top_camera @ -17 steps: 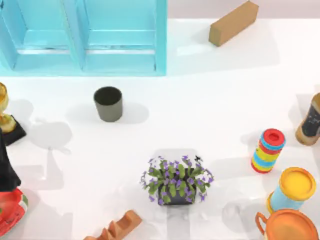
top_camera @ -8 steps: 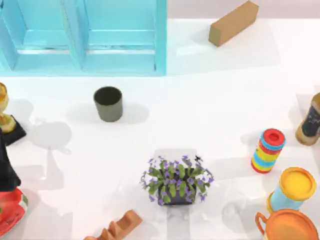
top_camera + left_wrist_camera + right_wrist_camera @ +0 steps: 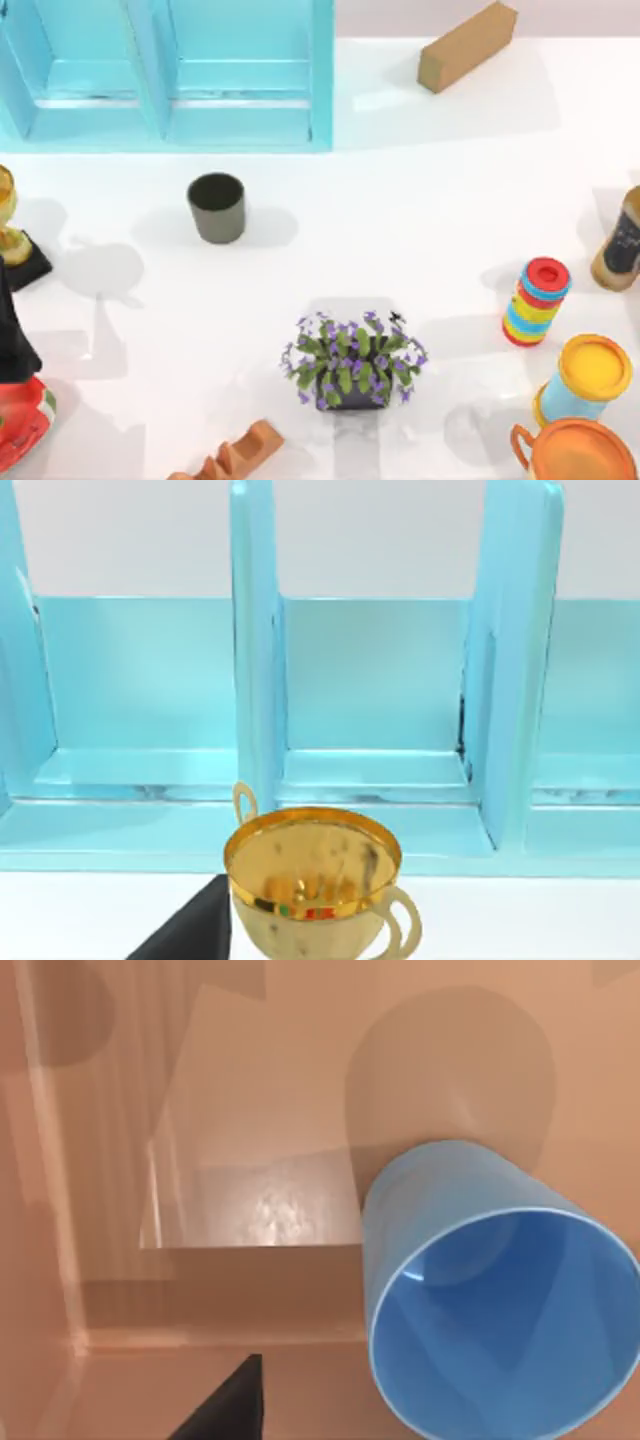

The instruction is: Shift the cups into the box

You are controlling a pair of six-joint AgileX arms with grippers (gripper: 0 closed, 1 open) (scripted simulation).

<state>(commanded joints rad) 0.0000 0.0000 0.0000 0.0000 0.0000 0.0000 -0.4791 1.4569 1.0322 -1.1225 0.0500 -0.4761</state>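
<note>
The dark grey-olive cup (image 3: pixel 216 206) stands upright on the white table, just in front of the cyan box (image 3: pixel 322 75) and apart from it. The box's tall walls and dividers (image 3: pixel 255 680) rise in the left wrist view behind a golden trophy (image 3: pixel 315 885). A black edge of my left gripper (image 3: pixel 190 935) shows at the bottom of that view. In the right wrist view the bright blue cup (image 3: pixel 470 1260) is close up and tilted, its mouth open toward the camera, against tan surfaces. A black edge of my right gripper (image 3: pixel 225 1405) sits beside it.
A brown block (image 3: pixel 466 45) lies at the back right. A purple flower pot (image 3: pixel 352 362) stands front centre. The striped ring stack (image 3: pixel 537 300), yellow-lidded canister (image 3: pixel 588 380) and orange pot (image 3: pixel 580 452) crowd the right. A black shape (image 3: pixel 10 335) and a red item (image 3: pixel 20 420) sit at the left edge.
</note>
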